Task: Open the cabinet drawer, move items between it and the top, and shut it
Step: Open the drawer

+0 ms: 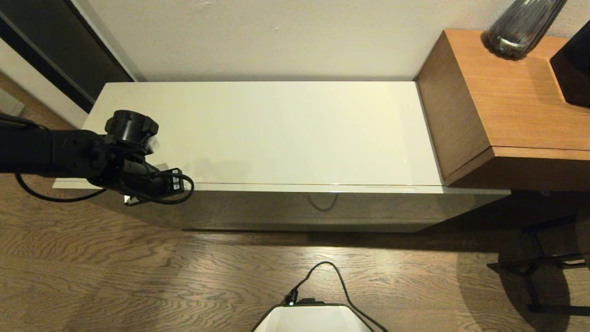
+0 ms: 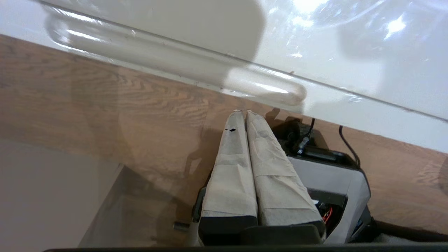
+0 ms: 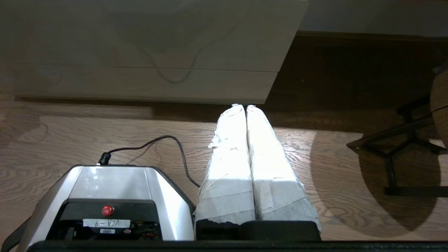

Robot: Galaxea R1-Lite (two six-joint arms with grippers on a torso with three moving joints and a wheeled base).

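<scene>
The top (image 1: 286, 133) of the low cream-white cabinet lies bare; no slippers, tape roll or packet show in any view. The cabinet drawer (image 1: 295, 208) has its plain front flush under the top's front edge, and it shows again in the right wrist view as the glossy drawer front (image 3: 147, 45). My left gripper (image 1: 138, 196) hangs at the cabinet's front left corner, just below the top's edge. In its wrist view the left gripper (image 2: 245, 112) is shut and empty, its tips close to the glossy surface. My right gripper (image 3: 245, 105), outside the head view, is shut and empty, well above the floor, back from the cabinet and to the right of my base.
A taller brown wooden side table (image 1: 507, 106) adjoins the cabinet's right end, bearing a dark glass vase (image 1: 521, 27) and a black object (image 1: 574, 64). A black metal frame (image 1: 539, 272) stands on the floor to the right. My base (image 1: 313, 318) and its cable sit on the wooden floor.
</scene>
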